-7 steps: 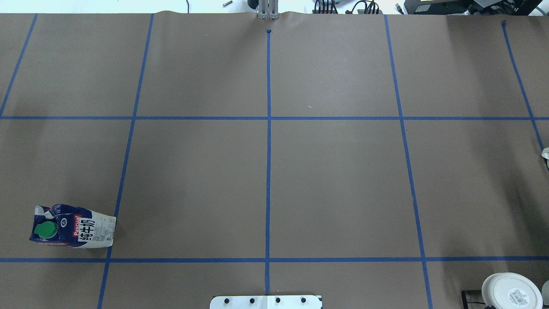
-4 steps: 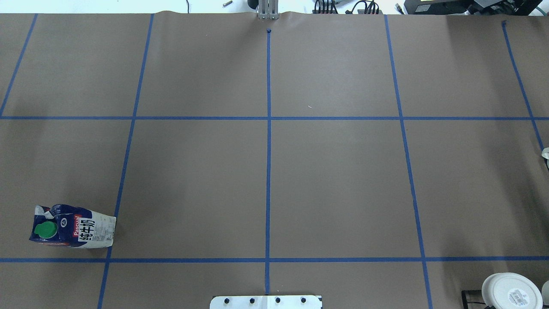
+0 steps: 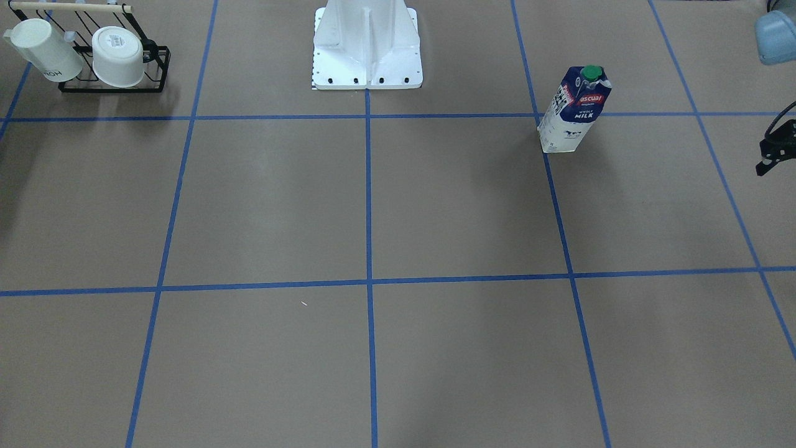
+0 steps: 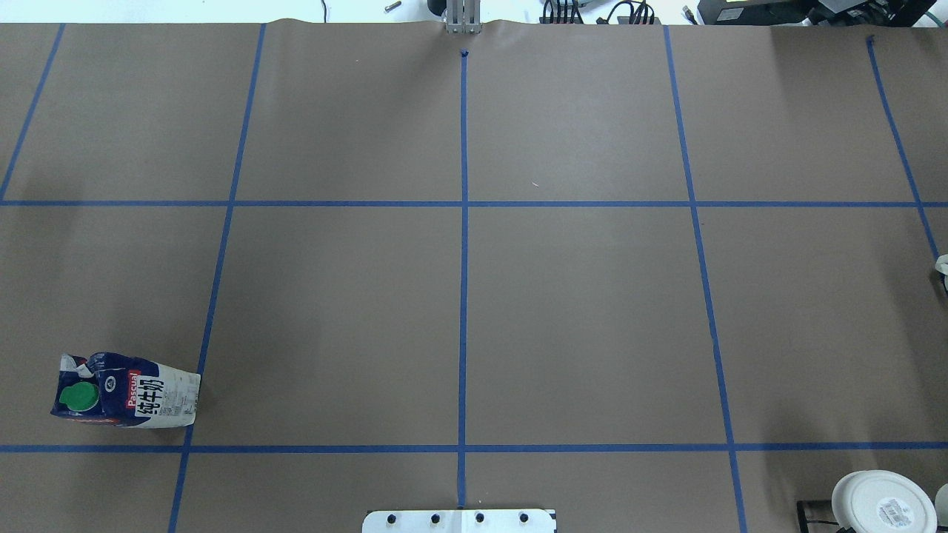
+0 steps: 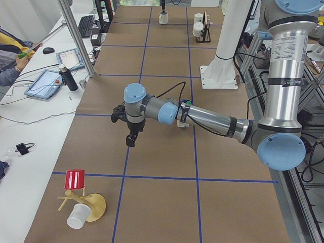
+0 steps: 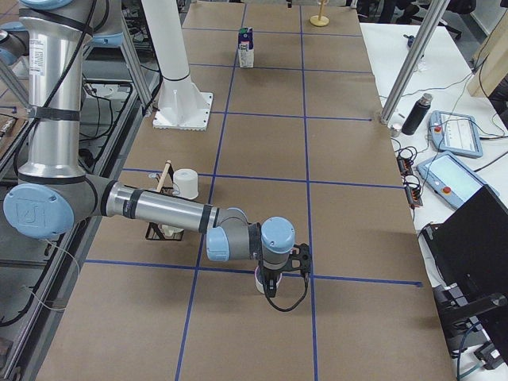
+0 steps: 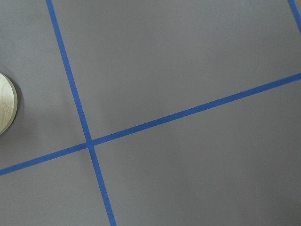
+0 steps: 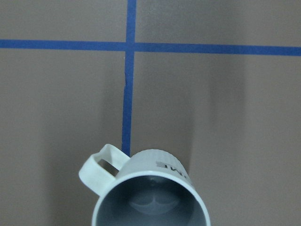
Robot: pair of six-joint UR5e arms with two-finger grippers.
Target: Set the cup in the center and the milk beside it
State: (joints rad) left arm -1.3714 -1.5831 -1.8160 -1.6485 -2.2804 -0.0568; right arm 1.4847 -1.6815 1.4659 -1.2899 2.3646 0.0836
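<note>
The cup [image 8: 150, 193], a small white mug with a grey inside and a loop handle on its left, fills the bottom of the right wrist view, just below a tape crossing. In the exterior right view it [image 6: 259, 280] sits under my right gripper [image 6: 274, 287]; that gripper is open and does not hold it. The milk [image 4: 129, 390] stands upright near the table's left front; it also shows in the front-facing view [image 3: 575, 112]. My left gripper [image 5: 130, 139] hovers over bare table, away from the milk; it is open. The center [image 4: 464, 203] is bare.
A black rack [image 3: 112, 84] with two other white mugs stands by the robot's right front; it also shows in the overhead view [image 4: 815, 511]. The white robot base [image 3: 367, 50] is at mid-front. A wooden stand [image 5: 93, 207] with a red cup and a white cup sits at the table's left end.
Almost nothing has changed. A small white bit at the overhead view's right edge has not shifted. The milk has not moved.
</note>
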